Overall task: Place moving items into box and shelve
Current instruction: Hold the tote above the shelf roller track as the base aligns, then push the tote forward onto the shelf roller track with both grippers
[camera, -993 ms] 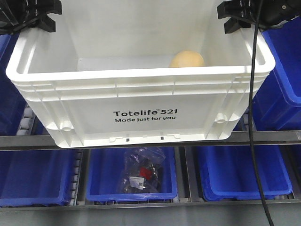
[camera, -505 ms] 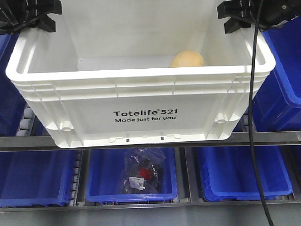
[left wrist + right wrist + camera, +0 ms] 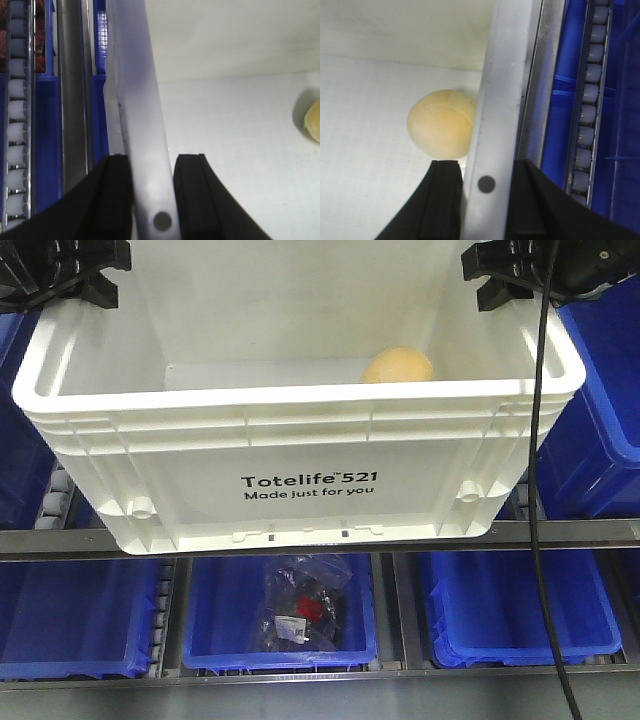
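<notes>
Now both arms carry the white box (image 3: 300, 455) by its side walls: the left tool (image 3: 150, 197) pinches the left rim, one finger outside and one inside, and the right tool (image 3: 482, 200) pinches the right rim the same way. A yellow ball (image 3: 397, 366) lies on the box floor at the back right, close against the right wall just ahead of the right tool's inner finger; I see only this one ball, and any second one is hidden. The box hangs in front of the shelf rail (image 3: 560, 532), its base about level with the rail.

To shelve it well, I judge both arms should move together at one pace and keep the box level, since any twist could slip a thin rim out of a pinch or set the ball rolling. The base should clear the rail before going forward.

Blue bins (image 3: 520, 615) fill the row below, one holding a plastic bag of small parts (image 3: 303, 610), and more blue bins crowd both sides. Roller tracks (image 3: 587, 115) run beside the walls, and a black cable (image 3: 537, 440) hangs across the right corner and could snag.
</notes>
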### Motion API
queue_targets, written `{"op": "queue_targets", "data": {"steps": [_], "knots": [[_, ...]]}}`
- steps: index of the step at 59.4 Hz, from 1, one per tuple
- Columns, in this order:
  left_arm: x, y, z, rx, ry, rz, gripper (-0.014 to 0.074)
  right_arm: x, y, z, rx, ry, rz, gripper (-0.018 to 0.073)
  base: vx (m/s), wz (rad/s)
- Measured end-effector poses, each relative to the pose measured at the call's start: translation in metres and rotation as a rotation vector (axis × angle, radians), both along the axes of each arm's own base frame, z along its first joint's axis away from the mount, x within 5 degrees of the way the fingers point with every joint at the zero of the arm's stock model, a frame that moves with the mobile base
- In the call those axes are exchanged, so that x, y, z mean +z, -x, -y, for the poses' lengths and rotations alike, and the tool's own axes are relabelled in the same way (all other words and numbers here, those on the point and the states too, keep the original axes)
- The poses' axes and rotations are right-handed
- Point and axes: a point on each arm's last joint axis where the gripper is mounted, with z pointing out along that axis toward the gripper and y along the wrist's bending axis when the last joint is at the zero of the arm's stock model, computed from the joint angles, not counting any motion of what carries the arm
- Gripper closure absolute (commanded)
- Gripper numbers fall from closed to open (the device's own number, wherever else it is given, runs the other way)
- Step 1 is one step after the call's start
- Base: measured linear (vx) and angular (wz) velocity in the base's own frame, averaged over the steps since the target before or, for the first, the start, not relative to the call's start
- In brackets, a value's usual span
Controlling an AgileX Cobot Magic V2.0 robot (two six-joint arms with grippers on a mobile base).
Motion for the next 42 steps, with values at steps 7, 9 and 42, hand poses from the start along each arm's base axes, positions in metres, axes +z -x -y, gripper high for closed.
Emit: {"op": "queue_targets", "data": {"steps": [7,9,42], "knots": [[0.0000,0.0000,0.0000,0.000,0.000,0.000,0.0610,0.0000,0.0000,0.0000,0.000,0.000,0.000,0.0572,0.00,0.00],[0.0000,0.0000,0.0000,0.000,0.000,0.000,0.0610,0.0000,0.0000,0.0000,0.000,0.000,0.000,0.0572,0.00,0.00],[0.0002,-0.0007,-0.0015,0.004,-0.025,0.011,0.0610,0.0002,-0.0001,-0.0004,0.001,-0.006,0.002,0.0572,0.00,0.00]]}}
